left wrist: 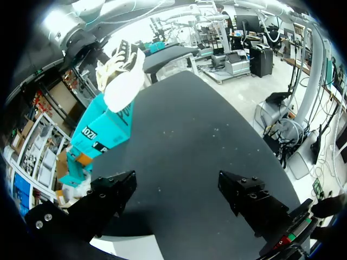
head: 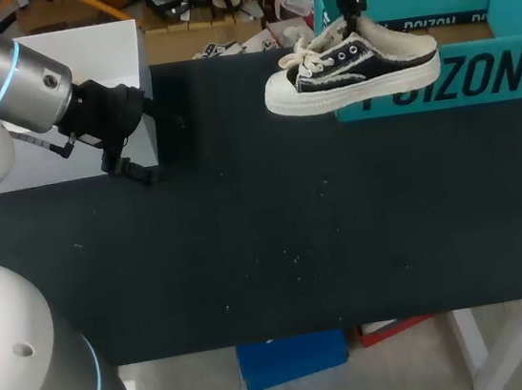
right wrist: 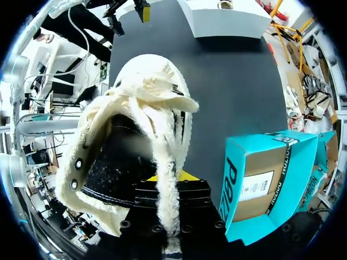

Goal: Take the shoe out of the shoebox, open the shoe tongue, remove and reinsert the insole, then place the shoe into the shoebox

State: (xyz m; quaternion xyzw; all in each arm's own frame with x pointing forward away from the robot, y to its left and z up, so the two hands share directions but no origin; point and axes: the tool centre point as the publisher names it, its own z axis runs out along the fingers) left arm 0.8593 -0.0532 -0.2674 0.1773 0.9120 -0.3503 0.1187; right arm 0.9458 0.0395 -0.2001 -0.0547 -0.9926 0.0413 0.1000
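Just now the right gripper (head: 350, 18) is clamped on the upper of a black canvas shoe (head: 351, 73) with frayed cream laces and a thick pale sole, which hangs level before the teal cardboard shoebox (head: 477, 80). The left gripper (left wrist: 176, 189) gapes empty over the matte black table (head: 247, 235).

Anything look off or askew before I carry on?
Nothing stands out. The shoe hangs roughly level in the right jaws by the open shoebox; the left jaws stand open and empty over the table.
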